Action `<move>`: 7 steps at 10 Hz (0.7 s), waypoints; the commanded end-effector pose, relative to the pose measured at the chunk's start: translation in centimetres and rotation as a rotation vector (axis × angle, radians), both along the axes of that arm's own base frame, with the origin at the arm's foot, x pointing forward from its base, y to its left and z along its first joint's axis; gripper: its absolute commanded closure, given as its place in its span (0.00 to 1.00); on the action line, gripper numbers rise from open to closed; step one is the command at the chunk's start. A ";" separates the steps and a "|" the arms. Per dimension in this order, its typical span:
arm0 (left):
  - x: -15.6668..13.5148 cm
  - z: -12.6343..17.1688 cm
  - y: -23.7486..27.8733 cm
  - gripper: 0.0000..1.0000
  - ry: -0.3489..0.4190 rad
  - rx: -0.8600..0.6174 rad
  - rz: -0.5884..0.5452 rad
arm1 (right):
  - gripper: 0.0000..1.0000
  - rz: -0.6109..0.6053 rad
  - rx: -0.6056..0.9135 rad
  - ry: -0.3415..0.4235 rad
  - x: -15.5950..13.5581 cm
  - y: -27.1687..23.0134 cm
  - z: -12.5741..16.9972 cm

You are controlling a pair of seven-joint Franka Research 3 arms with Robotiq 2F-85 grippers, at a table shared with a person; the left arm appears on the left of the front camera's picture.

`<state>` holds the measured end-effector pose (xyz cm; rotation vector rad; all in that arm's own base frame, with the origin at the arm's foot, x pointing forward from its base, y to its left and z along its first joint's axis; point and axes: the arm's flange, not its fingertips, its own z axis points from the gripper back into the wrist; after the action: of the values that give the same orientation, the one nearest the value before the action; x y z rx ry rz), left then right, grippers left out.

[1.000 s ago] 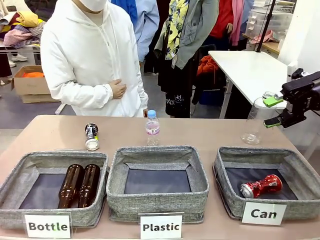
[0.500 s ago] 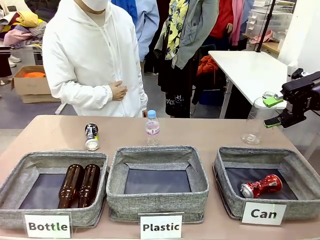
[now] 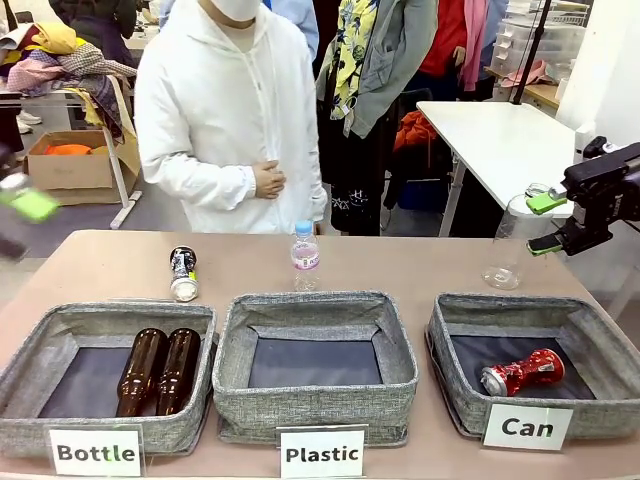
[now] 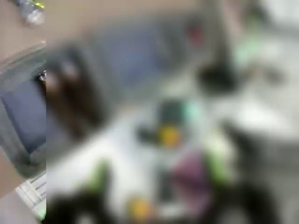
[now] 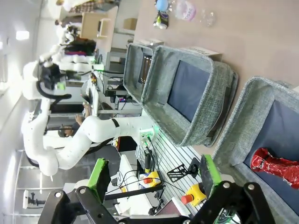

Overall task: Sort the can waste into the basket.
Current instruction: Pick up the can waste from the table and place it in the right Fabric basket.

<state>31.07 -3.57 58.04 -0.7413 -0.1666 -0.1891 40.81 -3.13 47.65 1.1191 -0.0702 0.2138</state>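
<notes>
A crushed red can (image 3: 522, 372) lies on its side on the dark lining of the grey woven basket (image 3: 455, 390), which is marked "Can" on its front. A black can (image 3: 183, 273) with silver ends lies on its side on the bench (image 3: 400, 265), well apart from the basket, far to its left and farther back.

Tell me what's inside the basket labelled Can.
One crushed red can lies on the dark lining, near the front. Nothing else shows inside, though the basket has a near wall that hides the floor's front strip.
</notes>
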 end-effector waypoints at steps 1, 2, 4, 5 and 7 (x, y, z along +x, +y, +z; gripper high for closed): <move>5.3 -1.5 -2.3 0.00 0.039 0.159 0.328 | 0.00 0.018 -0.004 -0.016 0.0 -0.3 0.3; 7.6 -2.4 -3.6 0.00 -0.012 0.167 0.407 | 0.00 0.018 -0.004 -0.016 0.0 -0.3 0.3; 11.6 -4.8 -5.0 0.00 -0.072 0.242 0.440 | 0.00 0.018 -0.004 -0.016 0.0 -0.3 0.3; 13.1 -6.4 -5.2 0.00 -0.093 0.272 0.449 | 0.00 0.018 -0.004 -0.016 0.0 -0.3 0.3; 14.4 -7.7 -5.3 0.00 -0.014 0.207 0.404 | 0.00 0.018 -0.004 -0.016 0.0 -0.3 0.3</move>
<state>45.33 -9.30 48.90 -0.4164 -0.3552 0.1801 40.81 -3.14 47.65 1.1197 -0.0697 0.2144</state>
